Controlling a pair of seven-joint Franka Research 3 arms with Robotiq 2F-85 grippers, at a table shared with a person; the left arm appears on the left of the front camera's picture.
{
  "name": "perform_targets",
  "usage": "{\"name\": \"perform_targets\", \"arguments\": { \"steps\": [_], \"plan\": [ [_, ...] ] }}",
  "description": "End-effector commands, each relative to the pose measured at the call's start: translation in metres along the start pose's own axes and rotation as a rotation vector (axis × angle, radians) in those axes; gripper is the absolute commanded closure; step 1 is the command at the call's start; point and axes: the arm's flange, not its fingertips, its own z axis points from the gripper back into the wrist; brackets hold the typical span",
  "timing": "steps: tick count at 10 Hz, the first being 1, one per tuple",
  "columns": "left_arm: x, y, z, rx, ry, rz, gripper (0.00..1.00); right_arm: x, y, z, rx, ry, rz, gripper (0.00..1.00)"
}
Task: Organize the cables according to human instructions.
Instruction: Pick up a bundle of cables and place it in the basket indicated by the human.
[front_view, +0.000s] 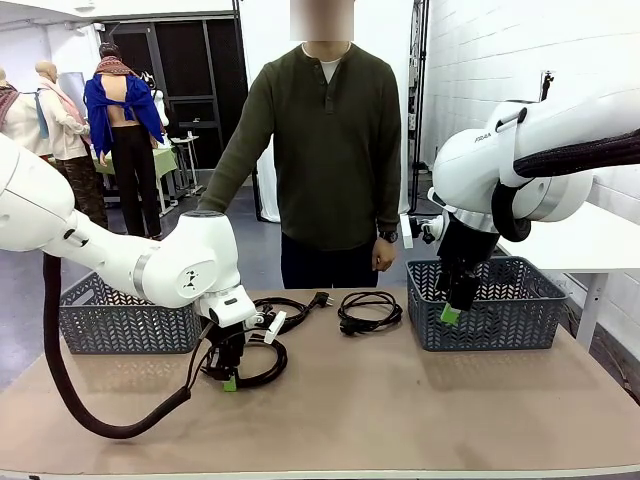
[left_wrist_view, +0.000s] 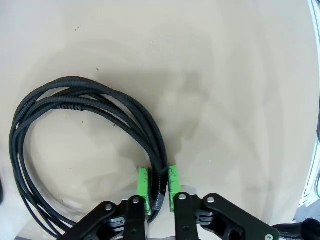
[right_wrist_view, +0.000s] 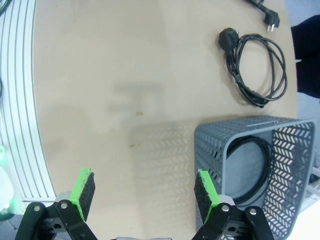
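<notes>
My left gripper is down at the table's left-middle, shut on the strands of a black coiled cable. In the left wrist view the green pads pinch the cable between them, with its loops lying flat on the table. A second cable and a third lie farther back, towards the person standing at the far side. My right gripper hangs open beside the right basket, with nothing between its fingers. One cable lies inside that basket.
A second grey basket stands at the table's left, behind my left arm. The person's left hand hangs by their side, off the table. The near half of the table is bare beige surface.
</notes>
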Motion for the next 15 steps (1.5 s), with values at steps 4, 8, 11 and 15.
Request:
{"name": "perform_targets", "arguments": {
  "steps": [4,8,11,15],
  "plan": [
    [-0.009,-0.012,0.018,-0.017,-0.007,-0.023,1.00,0.002,-0.002,0.000,-0.003,0.005,-0.009,0.00],
    [-0.011,-0.014,0.079,-0.012,-0.008,0.057,1.00,0.002,-0.002,0.000,-0.003,0.005,-0.009,0.00],
    [-0.017,-0.010,0.138,0.048,-0.045,0.061,1.00,0.002,-0.002,0.000,-0.003,0.005,-0.009,0.00],
    [-0.062,0.010,0.187,0.131,0.006,0.061,1.00,0.002,-0.002,0.000,-0.003,0.005,-0.009,0.00]
  ]
}}
